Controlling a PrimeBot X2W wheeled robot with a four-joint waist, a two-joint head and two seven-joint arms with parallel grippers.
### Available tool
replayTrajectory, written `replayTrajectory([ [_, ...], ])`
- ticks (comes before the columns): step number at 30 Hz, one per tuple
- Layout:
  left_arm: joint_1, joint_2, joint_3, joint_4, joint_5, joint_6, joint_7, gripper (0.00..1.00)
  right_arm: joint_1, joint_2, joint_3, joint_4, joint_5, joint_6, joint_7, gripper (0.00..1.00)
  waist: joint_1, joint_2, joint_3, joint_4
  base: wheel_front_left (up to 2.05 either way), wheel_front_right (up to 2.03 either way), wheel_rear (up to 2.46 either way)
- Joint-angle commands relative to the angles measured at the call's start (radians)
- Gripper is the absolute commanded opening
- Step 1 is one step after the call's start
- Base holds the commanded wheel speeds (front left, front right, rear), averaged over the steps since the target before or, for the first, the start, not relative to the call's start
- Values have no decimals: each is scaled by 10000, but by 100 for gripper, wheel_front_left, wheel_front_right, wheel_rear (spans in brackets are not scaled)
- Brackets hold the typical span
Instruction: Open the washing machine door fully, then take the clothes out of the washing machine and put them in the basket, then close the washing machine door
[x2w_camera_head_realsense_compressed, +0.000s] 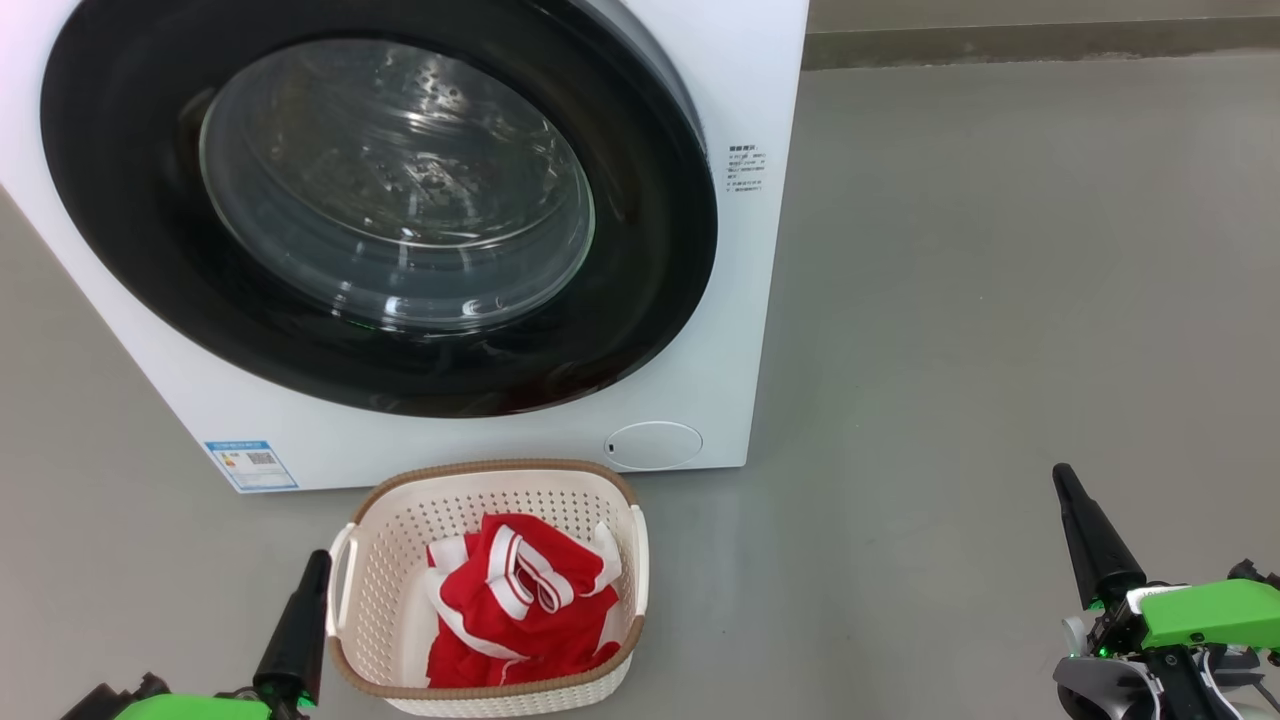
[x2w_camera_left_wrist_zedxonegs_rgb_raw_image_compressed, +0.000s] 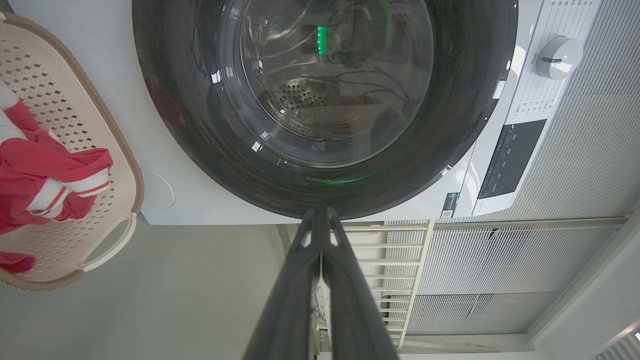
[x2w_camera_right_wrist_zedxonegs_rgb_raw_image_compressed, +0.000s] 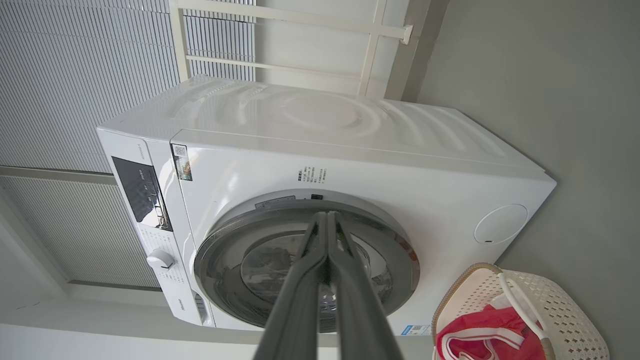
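We see the door (x2w_camera_head_realsense_compressed: 380, 210) shut, clothes (x2w_camera_head_realsense_compressed: 520, 600) in the basket (x2w_camera_head_realsense_compressed: 480, 468) — L gripper (x2w_camera_head_realsense_compressed: 319, 556) & R gripper (x2w_camera_head_realsense_compressed: 1062, 474) both pinched closed, holding nothing

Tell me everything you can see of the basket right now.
The basket is cream-white perforated plastic, rounded rectangular, with a brown woven-look rim and white side handles. It stands upright on the grey floor just in front of the washing machine. The red-and-white clothes lie inside it.

The left gripper (x2w_camera_head_realsense_compressed: 316, 562) and the right gripper (x2w_camera_head_realsense_compressed: 1064, 480) sit low and well apart, fingers pressed together, pointing far.
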Motion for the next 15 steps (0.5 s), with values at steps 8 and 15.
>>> replayTrajectory([
  [8,-403,100,376,-202,37,-69,72,0,-426,-72,156,-244,-68,-6,60,0,0,-1,0,0,0,0,0],
  [15,-404,92,387,-201,46,-69,80,0,-427,-63,143,-243,-79,-6,70,0,0,-1,0,0,0,0,0],
])
